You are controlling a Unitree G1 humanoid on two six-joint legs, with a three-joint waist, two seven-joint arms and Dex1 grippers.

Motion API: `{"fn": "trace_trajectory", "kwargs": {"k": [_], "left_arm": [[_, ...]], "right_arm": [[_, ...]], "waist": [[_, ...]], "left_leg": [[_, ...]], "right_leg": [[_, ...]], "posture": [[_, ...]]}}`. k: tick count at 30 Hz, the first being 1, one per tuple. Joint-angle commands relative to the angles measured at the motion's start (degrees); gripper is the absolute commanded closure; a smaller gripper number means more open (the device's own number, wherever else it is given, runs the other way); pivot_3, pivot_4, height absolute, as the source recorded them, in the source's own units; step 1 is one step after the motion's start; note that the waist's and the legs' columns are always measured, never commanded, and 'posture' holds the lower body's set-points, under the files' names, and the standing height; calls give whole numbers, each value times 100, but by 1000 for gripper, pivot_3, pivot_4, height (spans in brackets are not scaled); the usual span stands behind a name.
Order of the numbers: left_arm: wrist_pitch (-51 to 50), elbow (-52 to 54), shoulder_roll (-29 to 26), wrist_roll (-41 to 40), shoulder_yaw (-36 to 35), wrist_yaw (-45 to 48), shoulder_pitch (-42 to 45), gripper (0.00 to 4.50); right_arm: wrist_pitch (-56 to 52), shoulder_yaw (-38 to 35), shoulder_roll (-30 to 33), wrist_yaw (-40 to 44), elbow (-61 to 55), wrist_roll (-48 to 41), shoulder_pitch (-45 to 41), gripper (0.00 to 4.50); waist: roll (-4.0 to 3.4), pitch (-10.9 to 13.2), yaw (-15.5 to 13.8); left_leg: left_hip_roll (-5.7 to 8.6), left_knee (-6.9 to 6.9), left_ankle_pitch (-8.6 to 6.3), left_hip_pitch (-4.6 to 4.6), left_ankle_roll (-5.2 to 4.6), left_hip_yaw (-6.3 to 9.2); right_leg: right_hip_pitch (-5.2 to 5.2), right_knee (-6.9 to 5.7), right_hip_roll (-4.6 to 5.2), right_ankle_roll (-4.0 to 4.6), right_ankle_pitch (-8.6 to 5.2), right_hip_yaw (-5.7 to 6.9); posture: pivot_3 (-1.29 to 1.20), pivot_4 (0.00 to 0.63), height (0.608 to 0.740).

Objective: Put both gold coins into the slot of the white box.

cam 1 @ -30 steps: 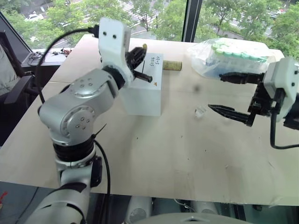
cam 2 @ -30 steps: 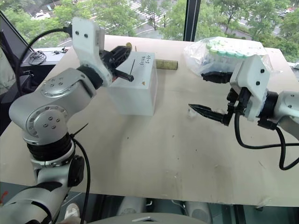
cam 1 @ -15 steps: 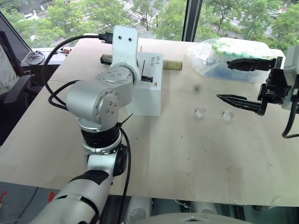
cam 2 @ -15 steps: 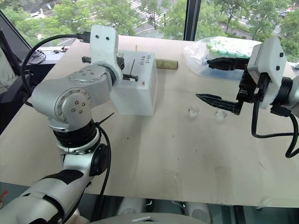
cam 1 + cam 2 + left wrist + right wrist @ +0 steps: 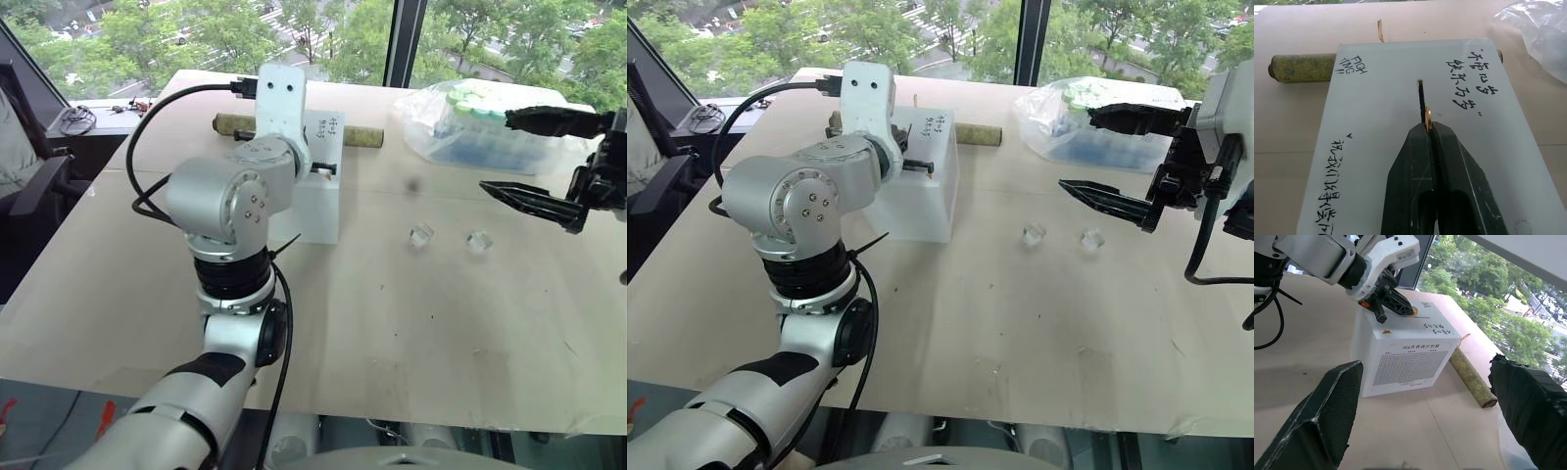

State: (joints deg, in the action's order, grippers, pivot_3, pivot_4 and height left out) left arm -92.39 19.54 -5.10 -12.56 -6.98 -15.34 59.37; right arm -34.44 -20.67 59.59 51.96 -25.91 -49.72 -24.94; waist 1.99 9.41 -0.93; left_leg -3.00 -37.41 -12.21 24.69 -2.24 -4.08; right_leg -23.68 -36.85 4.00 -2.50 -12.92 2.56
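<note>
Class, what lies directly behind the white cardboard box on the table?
An olive-brown rolled cylinder lies behind the white cardboard box; both ends show, its middle hidden by the box.

I see one white box (image 5: 921,176) on my desk (image 5: 1019,323). It has one slot (image 5: 1421,96). I see one gold coin (image 5: 1427,117). There are two little clear blocks (image 5: 1034,234) (image 5: 1091,238), one brown roll (image 5: 978,134) and one bag of tubes (image 5: 1087,122).

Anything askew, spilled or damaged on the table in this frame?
Nothing stands out. The white box sits upright, the left gripper holds a gold coin at the slot, and the clear blocks lie loose.
</note>
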Motion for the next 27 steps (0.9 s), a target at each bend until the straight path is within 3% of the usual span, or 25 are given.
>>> {"fn": "trace_trajectory", "kwargs": {"k": [1, 12, 13, 15, 19, 23, 27], "left_arm": [[-11, -44, 107, 176, -85, -37, 149, 4500], [-11, -121, 131, 320, 17, 139, 141, 4500], [-11, -105, 116, 325, 14, 158, 132, 3913], [-11, -26, 64, 336, 33, 207, 122, 3355], [-11, 340, -307, 142, 138, 580, 128, 1702], [70, 1122, -1262, -767, 76, 1800, -49, 1702], [1388, 2117, -2208, -1913, -489, 3762, -989, 1702]], "right_arm": [[49, -227, 50, 29, -40, 8, -30, 68], [87, -225, 35, 43, -72, 87, 71, 68], [88, -211, 29, 34, -72, 96, 60, 0], [93, -190, 24, 31, -74, 125, 62, 0], [41, -212, 12, -5, -113, 146, 126, 0], [-120, -304, 17, -92, -142, 75, 265, 0], [-268, -557, -3, -204, -244, 33, 592, 0]], "waist": [[0, 0, 0], [0, 0, 2], [0, 0, 2], [0, 0, 2], [0, 0, 13], [-2, 0, 20], [-4, 1, 19]], "left_leg": [[0, 0, 0, 0, 0, 0], [0, 0, 0, -2, 0, 0], [0, 0, 0, -2, 0, 0], [0, 0, 0, -1, 0, 0], [0, 0, 0, -1, 0, 0], [-5, 1, 1, -1, 2, 0], [-10, 3, 13, -2, 24, -5]], "right_leg": [[0, 0, 0, 0, 0, 0], [0, -2, 0, 0, 0, -1], [0, -2, 0, 0, 0, -1], [0, -2, 0, 0, 0, -1], [0, -2, 0, 0, 0, -1], [-2, -4, -2, 0, 0, -1], [-4, -4, 0, 1, 0, -6]], "posture": [[0, 150, 740], [0, 150, 740], [0, 150, 740], [0, 150, 740], [0, 150, 740], [0, 150, 740], [0, 150, 740]]}}
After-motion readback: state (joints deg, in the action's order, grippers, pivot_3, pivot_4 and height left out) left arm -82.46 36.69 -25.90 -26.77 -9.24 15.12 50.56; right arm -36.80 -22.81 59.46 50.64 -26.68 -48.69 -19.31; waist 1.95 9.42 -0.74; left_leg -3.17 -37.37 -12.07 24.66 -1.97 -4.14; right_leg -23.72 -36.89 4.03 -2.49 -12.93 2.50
